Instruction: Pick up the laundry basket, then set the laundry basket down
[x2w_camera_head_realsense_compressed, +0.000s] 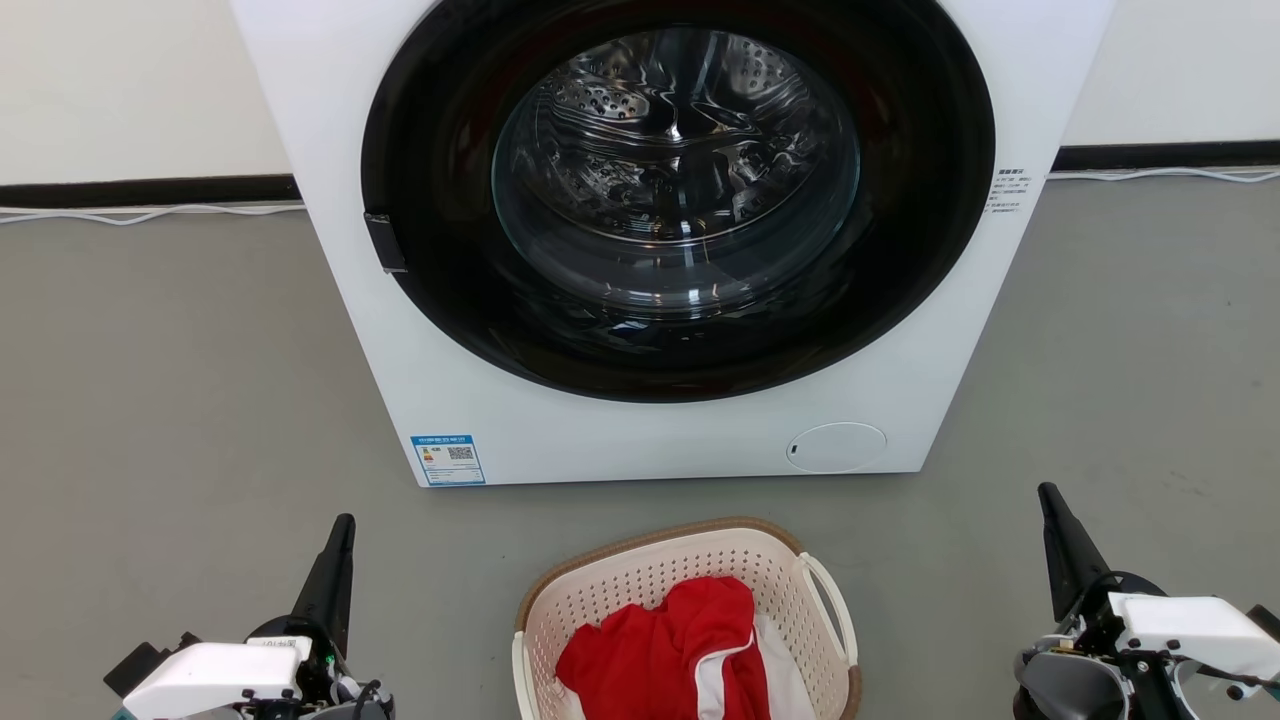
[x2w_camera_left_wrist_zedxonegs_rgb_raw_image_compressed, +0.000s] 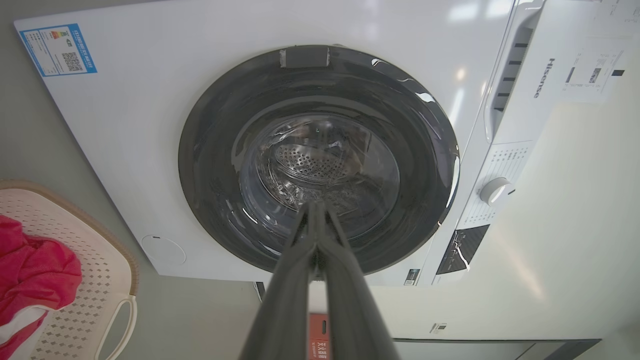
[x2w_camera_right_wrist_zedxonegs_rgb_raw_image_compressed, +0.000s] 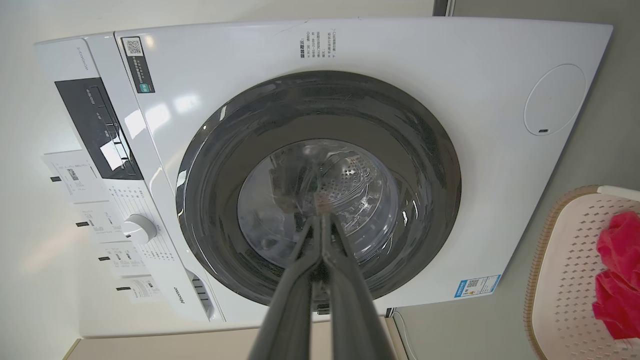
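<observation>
your left gripper (x2w_camera_head_realsense_compressed: 342, 535) sits low at the left, fingers pressed together, pointing up toward the washer (x2w_camera_head_realsense_compressed: 640, 440). over on the right, your right gripper (x2w_camera_head_realsense_compressed: 1052, 505) mirrors it, fingers together too, holding nothing. between them, on the grey floor (x2w_camera_head_realsense_compressed: 150, 400) near the washer's front, the laundry basket (x2w_camera_head_realsense_compressed: 640, 580) stands upright: cream, perforated, brown woven-look rim, white loop handle (x2w_camera_head_realsense_compressed: 830, 600), red and white cloth (x2w_camera_head_realsense_compressed: 660, 650) heaped inside. blue label (x2w_camera_head_realsense_compressed: 448, 459) with a qr code at the washer's lower left; the left wrist view reads "hisense" (x2w_camera_left_wrist_zedxonegs_rgb_raw_image_compressed: 543, 77).
</observation>
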